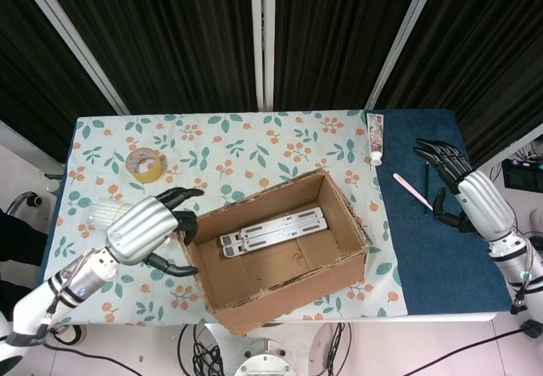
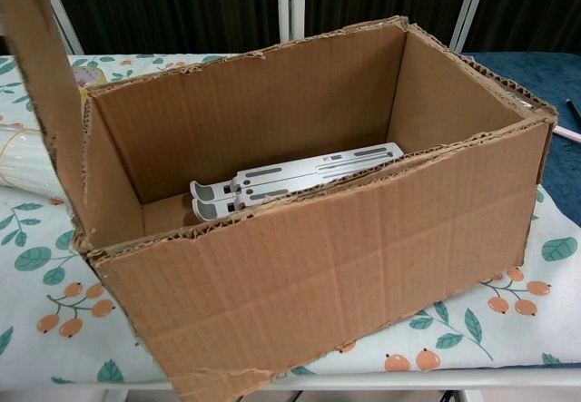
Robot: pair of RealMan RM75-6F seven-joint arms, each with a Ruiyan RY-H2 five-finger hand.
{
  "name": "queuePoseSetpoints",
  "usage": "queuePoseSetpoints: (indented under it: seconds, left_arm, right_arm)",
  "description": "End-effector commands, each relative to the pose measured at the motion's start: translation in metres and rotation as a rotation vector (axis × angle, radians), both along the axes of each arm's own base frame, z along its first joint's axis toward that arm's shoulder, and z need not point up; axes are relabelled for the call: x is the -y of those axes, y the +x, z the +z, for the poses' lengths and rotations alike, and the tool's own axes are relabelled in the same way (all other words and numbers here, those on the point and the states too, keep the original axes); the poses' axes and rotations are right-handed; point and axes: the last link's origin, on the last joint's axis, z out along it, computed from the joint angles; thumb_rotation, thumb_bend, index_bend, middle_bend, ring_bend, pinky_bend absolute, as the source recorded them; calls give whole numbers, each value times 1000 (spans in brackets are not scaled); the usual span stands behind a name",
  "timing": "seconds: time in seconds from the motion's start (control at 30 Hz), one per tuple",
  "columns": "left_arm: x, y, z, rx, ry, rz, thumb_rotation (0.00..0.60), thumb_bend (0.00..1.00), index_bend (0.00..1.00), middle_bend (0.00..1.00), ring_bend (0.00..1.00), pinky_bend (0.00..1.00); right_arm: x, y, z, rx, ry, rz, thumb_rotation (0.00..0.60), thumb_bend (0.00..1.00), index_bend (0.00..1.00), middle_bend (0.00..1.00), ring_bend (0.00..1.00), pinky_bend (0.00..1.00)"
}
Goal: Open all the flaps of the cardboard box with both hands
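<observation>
The cardboard box (image 1: 284,287) (image 2: 318,275) stands at the table's front middle, its top uncovered. Its left flap (image 2: 41,93) stands upright and runs out of the top of the chest view. My left hand (image 1: 146,227) is at the box's left end, with its fingers (image 1: 180,195) and thumb spread beside that flap. No other raised flaps show. A grey folding stand (image 1: 271,228) (image 2: 300,180) lies inside the box. My right hand (image 1: 469,198) hovers over the blue cloth to the right of the box, fingers spread and holding nothing. Neither hand shows in the chest view.
A yellow tape roll (image 1: 145,164) and a bundle of white sticks (image 1: 100,215) lie left of the box. On the right lie a white tube (image 1: 375,138), a pink toothbrush (image 1: 411,189) and a dark pen (image 1: 427,188), on or beside the blue cloth (image 1: 424,257).
</observation>
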Motion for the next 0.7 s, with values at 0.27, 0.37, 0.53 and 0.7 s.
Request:
queuePoseSetpoints:
  seconds: [0.27, 0.37, 0.53, 0.7]
  left_arm:
    - [21, -35, 23, 21, 35, 121, 0, 0, 643, 550, 144, 200]
    - [23, -45, 30, 42, 66, 155, 0, 0, 642, 545, 147, 200]
    - [23, -85, 34, -1, 167, 296, 12, 0, 486, 420, 150, 201]
    - [35, -140, 19, -124, 369, 421, 177, 28, 109, 68, 85, 201]
  right_arm:
    - [6, 4, -13, -4, 31, 5, 600, 886, 0, 9, 0, 0]
    - [7, 2, -17, -12, 38, 2, 600, 886, 0, 8, 0, 0]
    - [-5, -19, -26, -158, 24, -43, 600, 899, 0, 0, 0, 0]
    - [-38, -63, -47, -505, -128, -180, 600, 773, 0, 0, 0, 0]
